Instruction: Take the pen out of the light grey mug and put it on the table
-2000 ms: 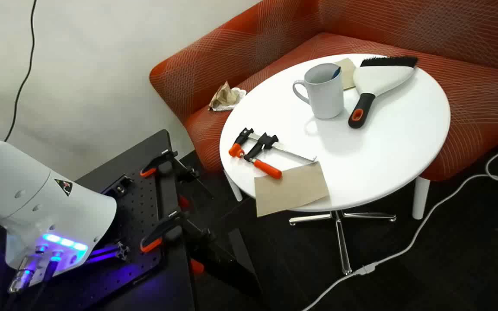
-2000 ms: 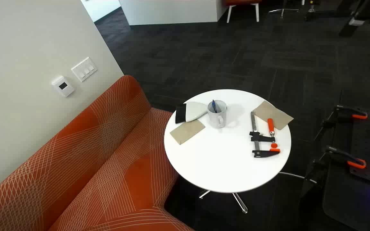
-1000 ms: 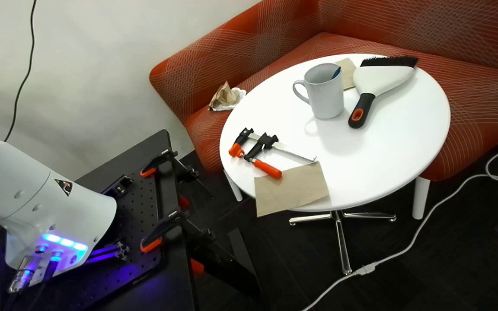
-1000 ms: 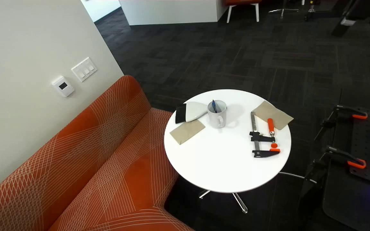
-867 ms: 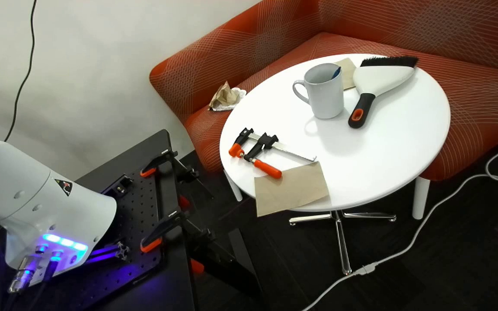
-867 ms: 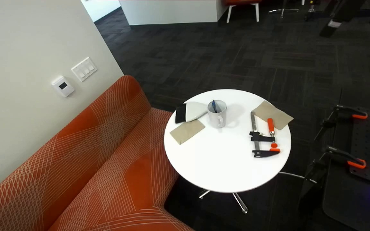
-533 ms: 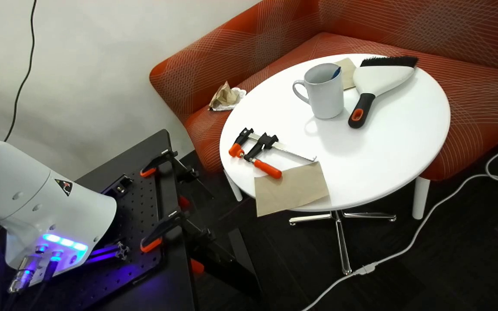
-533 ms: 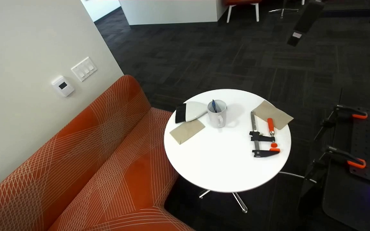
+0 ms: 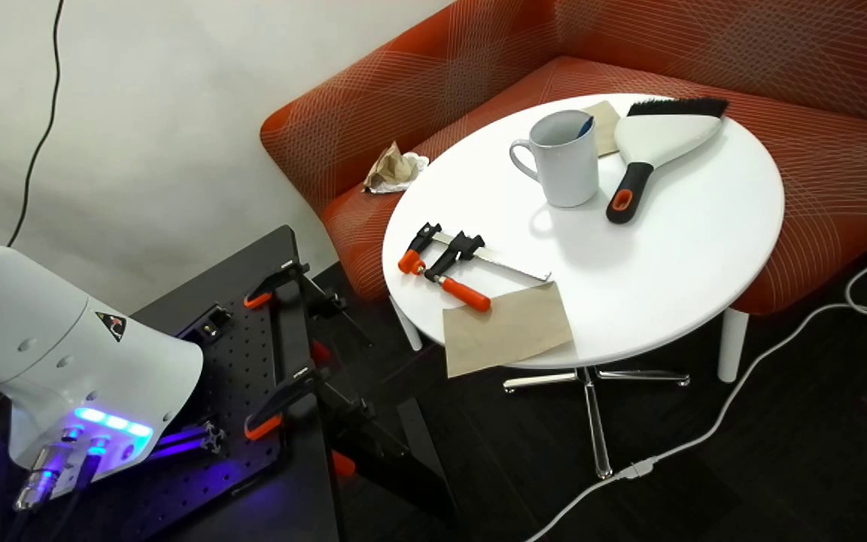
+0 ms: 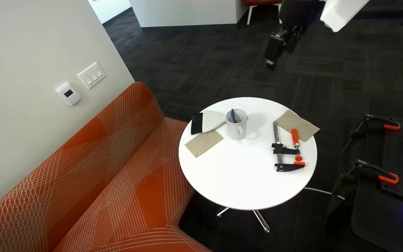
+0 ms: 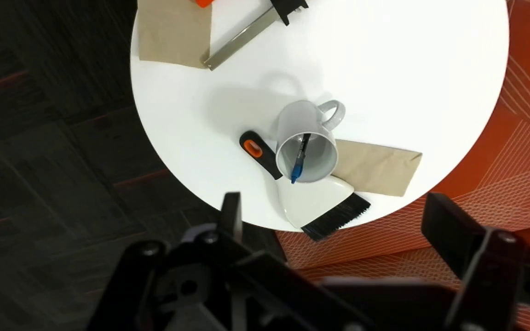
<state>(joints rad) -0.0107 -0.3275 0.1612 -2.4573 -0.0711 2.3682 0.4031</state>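
The pen (image 11: 300,161), dark with a blue end, leans inside the light grey mug (image 11: 295,120), its blue end at the rim; its lower part is hidden in exterior views. The mug stands upright on the round white table (image 11: 407,69). Pen (image 9: 585,126), mug (image 9: 569,177) and table (image 9: 667,278) show in an exterior view, and pen (image 10: 233,115), mug (image 10: 236,131) and table (image 10: 229,175) again in an exterior view. My gripper (image 10: 273,57) is in the air above and beyond the table. In the wrist view the gripper (image 11: 332,207) has its fingers wide apart, nothing between them.
A white brush (image 9: 663,135) with a black handle lies beside the mug. A brown paper piece (image 10: 204,143) is near it. An orange-and-black clamp (image 10: 280,150) and another paper (image 10: 297,124) lie across the table. An orange sofa (image 10: 128,175) borders the table.
In an exterior view my gripper has come in from the upper right and moved left and a little down, toward the table. Pen, mug and other table objects have not moved.
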